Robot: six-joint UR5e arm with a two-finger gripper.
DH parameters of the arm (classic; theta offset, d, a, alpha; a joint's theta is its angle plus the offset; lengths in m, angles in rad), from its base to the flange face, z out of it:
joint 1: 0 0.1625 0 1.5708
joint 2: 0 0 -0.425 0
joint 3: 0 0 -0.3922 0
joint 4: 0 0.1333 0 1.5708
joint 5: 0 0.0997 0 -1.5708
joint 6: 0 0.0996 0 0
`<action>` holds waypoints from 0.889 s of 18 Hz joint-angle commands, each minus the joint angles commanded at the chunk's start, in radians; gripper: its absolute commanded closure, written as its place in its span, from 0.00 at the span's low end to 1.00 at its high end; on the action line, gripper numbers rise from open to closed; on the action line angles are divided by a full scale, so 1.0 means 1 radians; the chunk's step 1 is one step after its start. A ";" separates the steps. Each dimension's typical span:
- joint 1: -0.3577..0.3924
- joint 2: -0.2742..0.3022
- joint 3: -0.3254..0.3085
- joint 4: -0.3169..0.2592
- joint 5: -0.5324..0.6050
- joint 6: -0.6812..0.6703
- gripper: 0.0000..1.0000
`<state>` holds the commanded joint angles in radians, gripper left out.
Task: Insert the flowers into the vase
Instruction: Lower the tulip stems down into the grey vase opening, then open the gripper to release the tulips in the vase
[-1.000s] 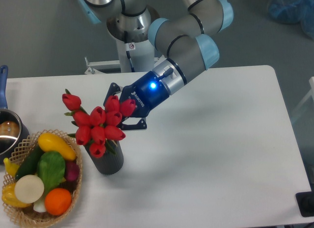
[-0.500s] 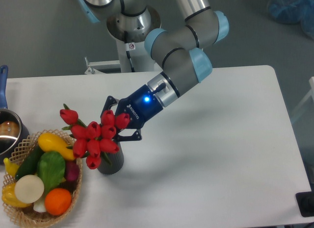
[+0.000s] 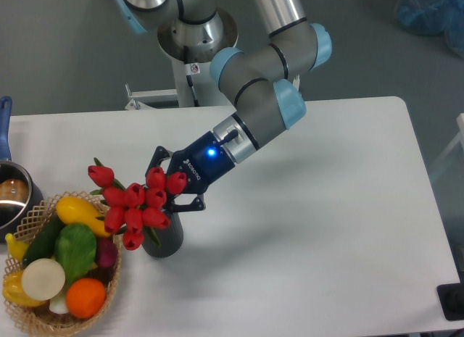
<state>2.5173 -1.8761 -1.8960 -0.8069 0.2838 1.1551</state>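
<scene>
Arm slants down-left; gripper (image 3: 164,183) clasps flowers (image 3: 134,203) over vase (image 3: 164,239) beside basket (image 3: 109,283)

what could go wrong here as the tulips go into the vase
The flowers spread wider than the vase, and their heads hide its mouth, so stems may catch the rim. The gripper sits close above the vase and could knock it over. Blooms overhang the basket and might snag the produce.

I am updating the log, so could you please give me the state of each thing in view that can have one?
flowers: bunched over the vase mouth, tilted left.
vase: upright on the table.
hand: at the bunch; grip hidden by the blooms.
basket: full of produce.
pot: upright at the left edge.
</scene>
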 joint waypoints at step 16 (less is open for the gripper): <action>0.015 0.029 -0.080 0.002 0.127 0.060 0.00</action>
<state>2.5326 -1.8470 -1.9758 -0.8053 0.4111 1.2149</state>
